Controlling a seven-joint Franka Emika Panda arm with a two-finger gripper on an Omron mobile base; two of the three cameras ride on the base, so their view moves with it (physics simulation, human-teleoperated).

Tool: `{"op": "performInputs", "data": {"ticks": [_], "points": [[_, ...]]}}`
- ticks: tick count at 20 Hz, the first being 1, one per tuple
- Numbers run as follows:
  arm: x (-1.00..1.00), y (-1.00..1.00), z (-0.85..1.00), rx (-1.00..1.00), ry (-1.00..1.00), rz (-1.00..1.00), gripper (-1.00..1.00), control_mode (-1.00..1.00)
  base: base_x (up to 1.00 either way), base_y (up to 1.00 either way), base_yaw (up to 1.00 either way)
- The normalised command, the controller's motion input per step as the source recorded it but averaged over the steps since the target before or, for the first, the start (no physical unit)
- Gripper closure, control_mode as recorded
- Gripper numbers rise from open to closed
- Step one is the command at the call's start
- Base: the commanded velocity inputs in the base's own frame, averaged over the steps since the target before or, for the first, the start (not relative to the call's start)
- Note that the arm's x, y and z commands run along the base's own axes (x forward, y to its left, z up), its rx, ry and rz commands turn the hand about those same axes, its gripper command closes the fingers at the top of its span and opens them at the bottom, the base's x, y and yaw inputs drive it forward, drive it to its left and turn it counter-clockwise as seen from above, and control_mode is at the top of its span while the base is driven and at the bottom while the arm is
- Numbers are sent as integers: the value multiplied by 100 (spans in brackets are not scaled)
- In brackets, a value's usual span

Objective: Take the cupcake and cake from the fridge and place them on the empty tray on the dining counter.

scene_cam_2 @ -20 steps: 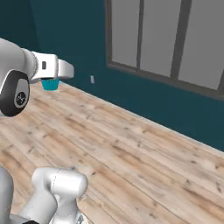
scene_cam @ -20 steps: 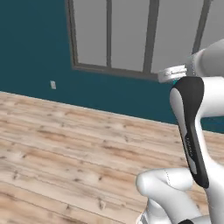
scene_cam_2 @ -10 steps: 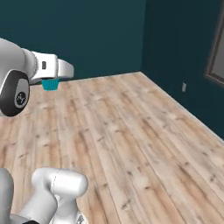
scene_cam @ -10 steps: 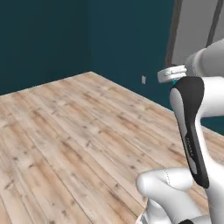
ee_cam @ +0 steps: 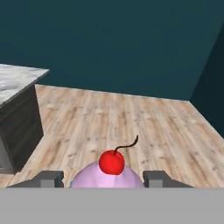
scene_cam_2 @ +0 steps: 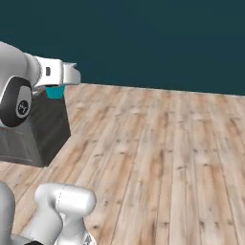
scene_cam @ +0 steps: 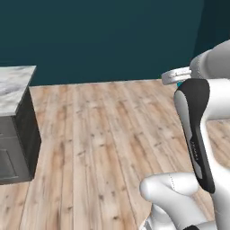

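Note:
My gripper (ee_cam: 105, 181) is shut on the cupcake (ee_cam: 107, 174), which has pink frosting and a red cherry and sits between the two dark fingertips (ee_cam: 50, 178). From the right base view its teal wrapper (scene_cam_2: 56, 92) hangs just under the white hand, held high above the floor. A sliver of teal wrapper (scene_cam: 179, 83) peeks out below the hand in the left base view. The marble-topped end of the dining counter (scene_cam: 13, 85) stands at the left, some way ahead of the cupcake. The cake, the fridge and the tray are out of view.
Light wooden floor (scene_cam: 103, 134) stretches ahead to a dark teal wall (scene_cam_2: 143, 43). The counter's dark side panel (scene_cam_2: 45, 124) drops to the floor at the left. A wall corner (ee_cam: 197, 83) lies to the right.
The whole picture has swung: the base has turned, the window has left the views and the counter has come in at the left. The cupcake stays in the gripper.

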Motion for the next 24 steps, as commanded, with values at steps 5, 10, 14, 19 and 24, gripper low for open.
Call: {"op": "performInputs", "data": {"ticks": [5, 10, 14, 19, 24], "points": [[0, 0, 0, 0, 0, 0, 100, 100, 13, 4, 76], [0, 0, 0, 0, 0, 0, 100, 100, 19, 3, 67], [0, 0, 0, 0, 0, 0, 100, 100, 47, 31, 33], [0, 0, 0, 0, 0, 0, 100, 100, 100, 89, 5], [0, 0, 0, 0, 0, 0, 100, 100, 100, 99, 0]]}}
